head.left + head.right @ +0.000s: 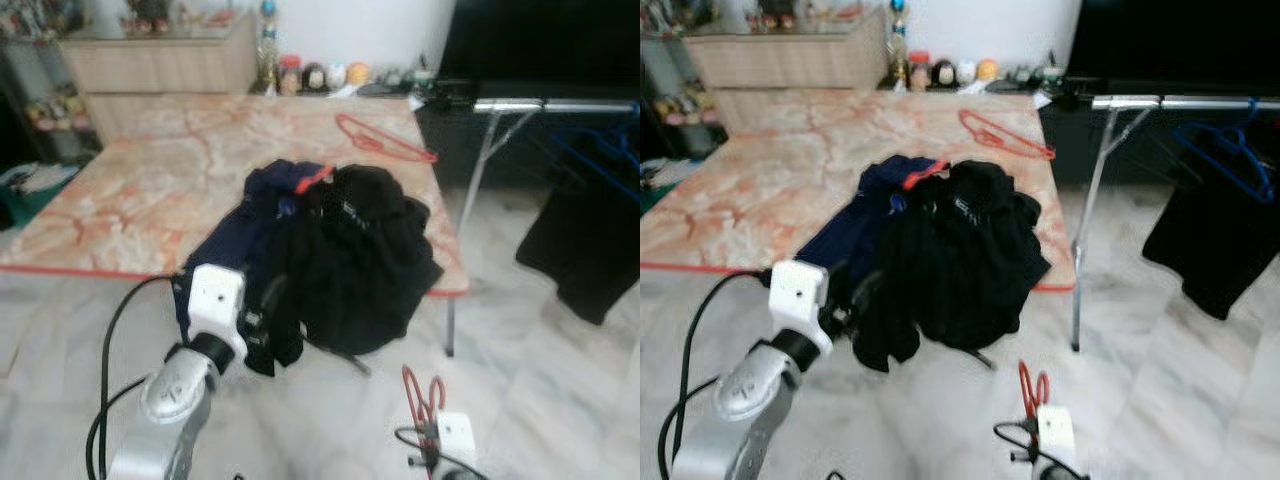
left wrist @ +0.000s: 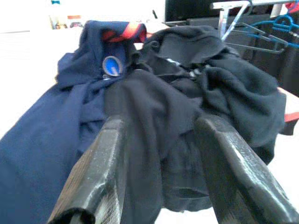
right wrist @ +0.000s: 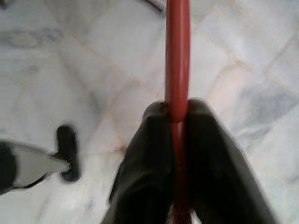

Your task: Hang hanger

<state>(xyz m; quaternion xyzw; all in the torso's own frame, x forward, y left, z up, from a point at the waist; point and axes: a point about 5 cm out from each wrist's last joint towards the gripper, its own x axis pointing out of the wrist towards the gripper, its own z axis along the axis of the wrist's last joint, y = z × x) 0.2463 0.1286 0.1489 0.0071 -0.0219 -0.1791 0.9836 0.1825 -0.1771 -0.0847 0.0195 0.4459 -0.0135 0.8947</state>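
Right gripper (image 3: 176, 116) pinches red hanger (image 3: 177, 56) low above marble floor (image 1: 560, 400); left gripper (image 2: 159, 135), fingers spread, at near edge of clothes pile (image 1: 350, 250) on table (image 1: 150, 190).

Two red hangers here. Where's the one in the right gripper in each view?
Left eye: held hanger low, right of centre, over the floor, below the black pile.
Right eye: low centre, again below the pile.
Right wrist: red bar pinched in the right gripper.
Shared landmark: the black pile at the table's near edge, also ahead of the left gripper in the left wrist view.
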